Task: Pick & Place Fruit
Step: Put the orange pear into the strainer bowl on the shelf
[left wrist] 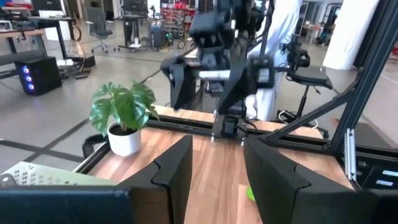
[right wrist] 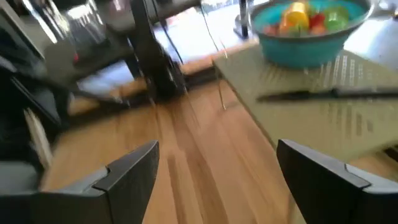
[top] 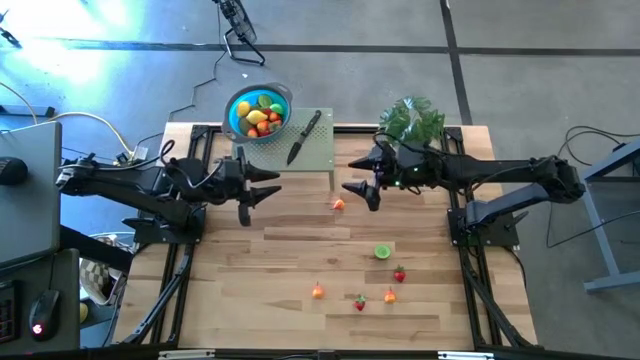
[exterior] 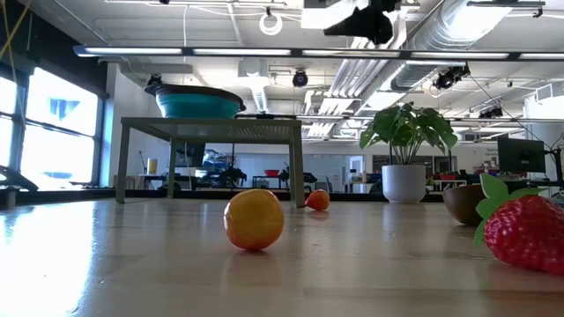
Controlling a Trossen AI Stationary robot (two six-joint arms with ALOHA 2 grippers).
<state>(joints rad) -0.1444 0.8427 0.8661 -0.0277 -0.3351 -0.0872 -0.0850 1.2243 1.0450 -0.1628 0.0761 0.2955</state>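
Observation:
Several small toy fruit pieces lie on the wooden table: an orange-red piece (top: pixel 338 204), a green half (top: pixel 382 252), two strawberries (top: pixel 399 274) (top: pixel 359 302) and two orange pieces (top: pixel 318 291) (top: pixel 390 295). More fruit fills the blue bowl (top: pixel 258 112), which stands on a pale perforated stand (top: pixel 320 152). My left gripper (top: pixel 272 187) hovers open above the table at centre left, and my right gripper (top: pixel 350 175) hovers open opposite it. The right one is above the orange-red piece's far side, and nothing is between the fingers of either. The left wrist view shows its fingers (left wrist: pixel 180 168) apart over bare wood.
A black-handled knife (top: pixel 304 137) lies on the stand beside the bowl. A potted green plant (top: pixel 410 120) stands at the far right, close to my right arm. A dark frame borders the table. In the low view an orange piece (exterior: pixel 254 220) and a strawberry (exterior: pixel 527 231) lie near.

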